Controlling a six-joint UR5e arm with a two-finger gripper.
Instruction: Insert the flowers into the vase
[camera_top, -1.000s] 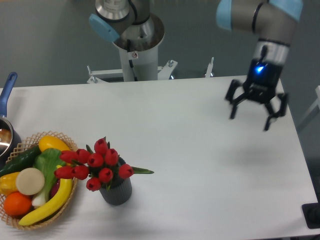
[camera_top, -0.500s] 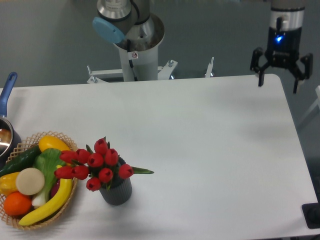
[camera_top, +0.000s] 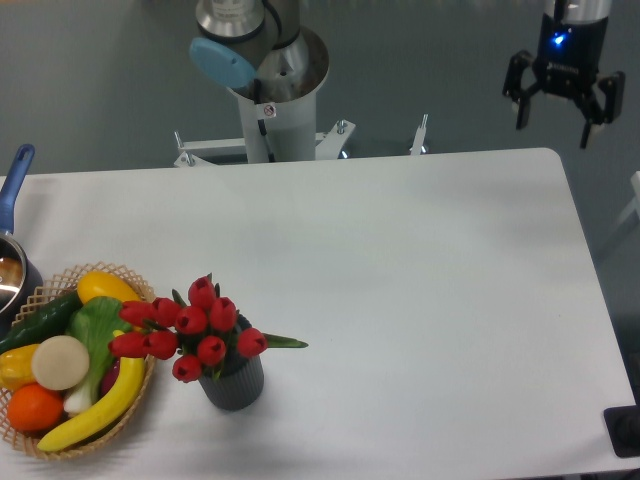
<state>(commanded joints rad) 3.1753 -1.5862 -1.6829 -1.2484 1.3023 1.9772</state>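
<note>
Red flowers (camera_top: 190, 330) standing in grey vase (camera_top: 233, 381) beside wicker basket (camera_top: 128, 400), pincer (camera_top: 553, 112) spread, empty, raised past table's (camera_top: 420, 280) far corner

A white table (camera_top: 400, 300) stands on a dull grey-green floor (camera_top: 90, 90).

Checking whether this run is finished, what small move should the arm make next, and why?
Probably none beyond parking: the bunch of red tulips already stands in the small dark grey ribbed vase, beside the round wicker basket. The two-finger gripper hangs open and empty beyond the white table's far right corner.
</note>
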